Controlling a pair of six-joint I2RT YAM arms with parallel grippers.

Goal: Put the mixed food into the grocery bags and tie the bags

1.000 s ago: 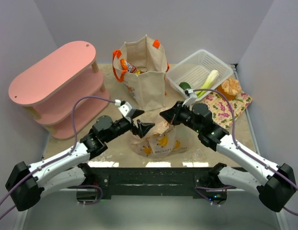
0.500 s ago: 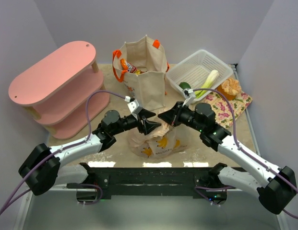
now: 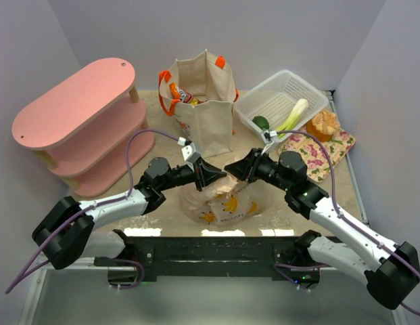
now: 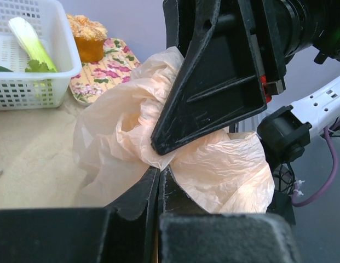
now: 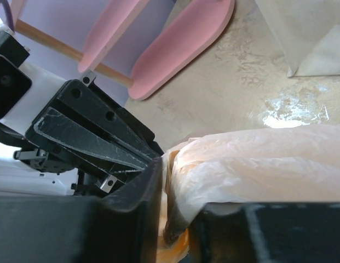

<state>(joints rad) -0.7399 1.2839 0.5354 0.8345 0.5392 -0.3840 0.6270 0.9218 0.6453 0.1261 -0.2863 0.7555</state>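
The left gripper (image 3: 211, 177) is pinched tight on the bunched neck of the plastic bag (image 3: 226, 203), which sits just beneath both fingertips, while the right gripper (image 3: 234, 166), equally near and directly opposite, has film between barely parted jaws, its grip unclear.

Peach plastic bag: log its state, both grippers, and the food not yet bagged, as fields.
peach plastic bag: front centre, top bunched between both grippers
left gripper: shut on bag film
right gripper: slightly parted around bag film, tips close to the left's
canvas tote: upright behind, packets inside
white basket: holds leek, green vegetable
bread: on floral mat
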